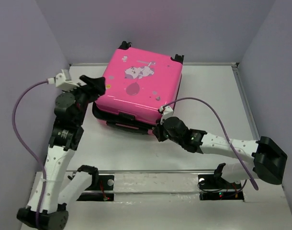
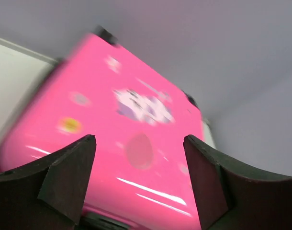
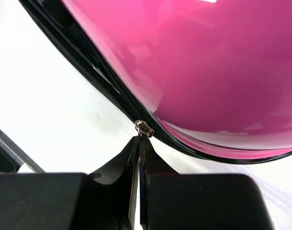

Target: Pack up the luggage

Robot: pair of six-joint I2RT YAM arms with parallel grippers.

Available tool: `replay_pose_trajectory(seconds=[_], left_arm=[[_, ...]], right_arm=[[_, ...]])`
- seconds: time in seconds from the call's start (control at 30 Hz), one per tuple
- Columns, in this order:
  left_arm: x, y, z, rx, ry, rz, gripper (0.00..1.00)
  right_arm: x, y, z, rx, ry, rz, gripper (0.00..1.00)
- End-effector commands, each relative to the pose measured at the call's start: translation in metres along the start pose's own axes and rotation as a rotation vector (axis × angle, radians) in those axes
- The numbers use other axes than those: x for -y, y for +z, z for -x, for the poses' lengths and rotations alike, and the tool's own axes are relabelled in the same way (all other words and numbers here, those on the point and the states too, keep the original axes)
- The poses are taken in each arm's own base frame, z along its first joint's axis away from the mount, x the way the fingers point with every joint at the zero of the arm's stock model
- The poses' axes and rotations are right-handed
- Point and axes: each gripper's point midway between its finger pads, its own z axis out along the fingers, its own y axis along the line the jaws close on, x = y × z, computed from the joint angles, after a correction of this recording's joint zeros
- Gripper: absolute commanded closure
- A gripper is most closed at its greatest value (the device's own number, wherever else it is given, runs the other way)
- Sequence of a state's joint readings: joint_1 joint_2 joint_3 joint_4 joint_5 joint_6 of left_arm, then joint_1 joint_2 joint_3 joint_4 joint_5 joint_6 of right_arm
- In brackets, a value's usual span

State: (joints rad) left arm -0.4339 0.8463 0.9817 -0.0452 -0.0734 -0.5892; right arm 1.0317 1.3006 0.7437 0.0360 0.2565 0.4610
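Here, one luggage point(image 1: 139, 91) is seen, laid flat toward the far side of the desk point(image 1: 213, 100) with its pink shell closed over, so nothing of its contents can be made out. One white cartoon animal point(image 1: 139, 72) and one balloon point(image 1: 133, 89) are printed on its upper face. Two arms are stretched toward it. The left tool point(image 1: 100, 84) is held at the luggage's left edge, its fingers spread wide with nothing between them. The right tool point(image 3: 138, 143) is laid low at the luggage's near right corner, pinched tight on the single zipper pull point(image 3: 143, 128) of the black zipper band point(image 3: 103, 86). The band beside the pull seems parted, though the view is too close for certainty.
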Motion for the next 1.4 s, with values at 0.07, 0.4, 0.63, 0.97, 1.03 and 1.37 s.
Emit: replay_pose_trajectory(seconds=[0.07,0.4,0.63,0.97,1.03,1.37], left_arm=[[-0.171,-0.004,0.019,0.013,-0.104,0.336,0.20],[-0.278,0.030,-0.036,-0.054,-0.386,0.467,0.32],[-0.287,0.046,-0.102,-0.195,-0.500,0.413,0.69],[-0.167,0.060,-0.213,-0.434,-0.499,0.169,0.74],[-0.140,0.053,-0.223,-0.452,-0.485,0.112,0.75],[-0.107,0.004,-0.237,-0.451,-0.517,0.011,0.75]], right_arm=[[-0.010,-0.011,0.037,0.106,0.033,0.054,0.93],[-0.011,-0.020,0.041,0.107,-0.002,0.081,0.93],[-0.017,-0.014,0.040,0.090,-0.010,0.101,0.93],[-0.072,0.007,0.064,0.111,-0.023,0.246,0.93],[-0.098,0.012,0.063,0.096,-0.060,0.289,0.93],[-0.220,0.055,0.053,-0.011,-0.198,0.460,0.93]])
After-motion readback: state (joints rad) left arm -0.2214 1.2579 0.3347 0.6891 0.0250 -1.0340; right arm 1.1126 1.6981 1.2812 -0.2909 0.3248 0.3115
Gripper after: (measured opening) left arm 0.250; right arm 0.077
